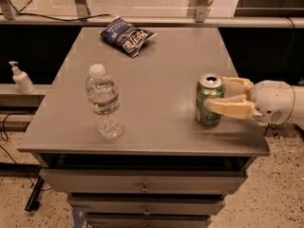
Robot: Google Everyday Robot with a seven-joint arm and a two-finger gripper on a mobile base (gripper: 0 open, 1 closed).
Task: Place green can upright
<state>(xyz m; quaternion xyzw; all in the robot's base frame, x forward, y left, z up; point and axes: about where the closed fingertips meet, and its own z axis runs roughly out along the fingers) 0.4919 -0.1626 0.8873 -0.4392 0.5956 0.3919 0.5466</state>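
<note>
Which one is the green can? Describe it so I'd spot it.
On the grey table, look near its right edge, where the robot's white end effector reaches in. The green can stands upright there: short, shiny metal, silver-topped, unlike the taller clear water bottle at left.

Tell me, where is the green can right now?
The green can stands upright near the right edge of the table, being released by the white claw reaching in from the right; the water bottle is to its left.

Nothing legible: white lettering on the bag (126, 36), the band label on the bottle (103, 102) and pale markings on the can (205, 93) cannot be read. The gripper (219, 95) sits at the can's right side.
</note>
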